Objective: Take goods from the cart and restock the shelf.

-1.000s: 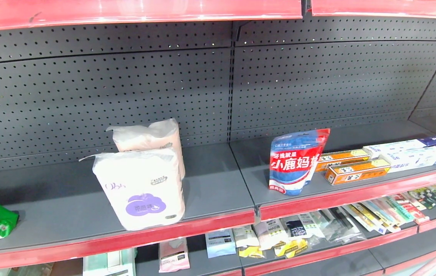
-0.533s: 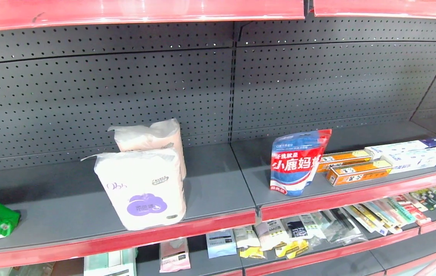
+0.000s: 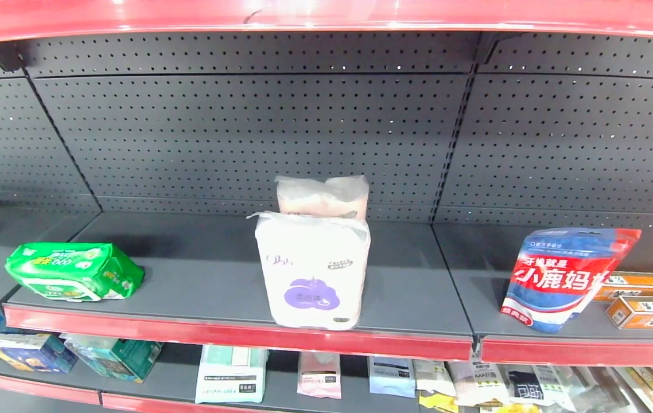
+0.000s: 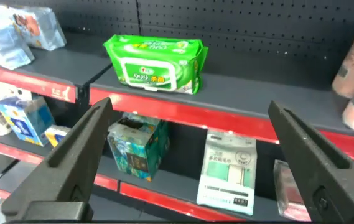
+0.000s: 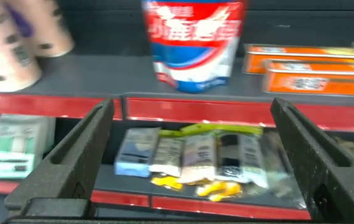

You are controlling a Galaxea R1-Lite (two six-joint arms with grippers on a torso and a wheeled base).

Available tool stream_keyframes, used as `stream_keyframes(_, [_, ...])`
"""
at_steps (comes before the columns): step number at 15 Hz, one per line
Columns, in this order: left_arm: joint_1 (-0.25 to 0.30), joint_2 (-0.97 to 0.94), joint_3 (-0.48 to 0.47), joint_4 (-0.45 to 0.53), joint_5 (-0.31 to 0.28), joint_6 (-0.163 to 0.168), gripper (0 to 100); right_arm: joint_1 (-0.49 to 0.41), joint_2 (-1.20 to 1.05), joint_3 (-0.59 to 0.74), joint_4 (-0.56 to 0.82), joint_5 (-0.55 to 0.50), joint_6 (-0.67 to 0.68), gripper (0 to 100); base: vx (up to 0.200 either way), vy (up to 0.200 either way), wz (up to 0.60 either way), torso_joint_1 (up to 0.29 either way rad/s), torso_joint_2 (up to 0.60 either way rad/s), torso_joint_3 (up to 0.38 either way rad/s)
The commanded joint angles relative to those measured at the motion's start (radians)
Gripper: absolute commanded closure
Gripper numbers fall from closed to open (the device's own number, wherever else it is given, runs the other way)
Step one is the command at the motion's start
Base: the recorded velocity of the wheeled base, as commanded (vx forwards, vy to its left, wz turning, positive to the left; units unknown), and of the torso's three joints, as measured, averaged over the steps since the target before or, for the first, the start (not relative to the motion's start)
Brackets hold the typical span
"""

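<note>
The grey shelf with a red front edge [image 3: 234, 335] carries a white tissue pack with a purple mark [image 3: 312, 272] and a pink pack [image 3: 322, 198] right behind it. A green wipes pack [image 3: 74, 271] lies to the left, and a blue-and-red pouch [image 3: 562, 275] stands to the right. My left gripper [image 4: 190, 107] is open and holds nothing; it hangs in front of the shelf edge below the green wipes pack [image 4: 155, 62]. My right gripper [image 5: 192, 104] is open too, facing the shelf edge under the pouch [image 5: 192, 40].
Orange boxes [image 3: 648, 310] lie right of the pouch. The lower shelf holds small packets [image 3: 318, 376], a white-green box [image 3: 230, 373] and teal boxes [image 3: 114, 355]. Bare shelf lies between the wipes and the tissue pack, and between the tissue pack and the pouch.
The whole head picture has shifted right, so the camera has turned left; the green wipes pack now shows in full. The goods stand where they were.
</note>
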Motion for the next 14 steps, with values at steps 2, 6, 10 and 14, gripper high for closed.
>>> stream_keyframes(2, [0.000, 0.002, 0.000, 0.000, -0.019, 0.015, 0, 0.000, 0.001, 0.000, 0.000, 0.000, -0.002, 0, 0.000, 0.000, 0.00, 0.000, 0.00, 0.000])
stream_keyframes(6, [0.000, 0.002, 0.002, -0.004, -0.111, 0.053, 0, 0.000, 0.001, 0.000, -0.002, 0.000, -0.002, 0, 0.000, 0.000, 0.00, 0.000, 0.00, 0.000])
stream_keyframes(10, [0.002, 0.002, 0.002, -0.003, -0.108, 0.047, 0, 0.000, 0.001, 0.000, 0.000, 0.000, -0.002, 0, 0.000, 0.000, 0.00, 0.000, 0.00, 0.000])
stream_keyframes(14, [0.000, 0.002, 0.002, -0.007, -0.102, 0.072, 0, 0.000, 0.001, 0.000, 0.000, 0.000, -0.002, 0, 0.000, 0.000, 0.00, 0.000, 0.00, 0.000])
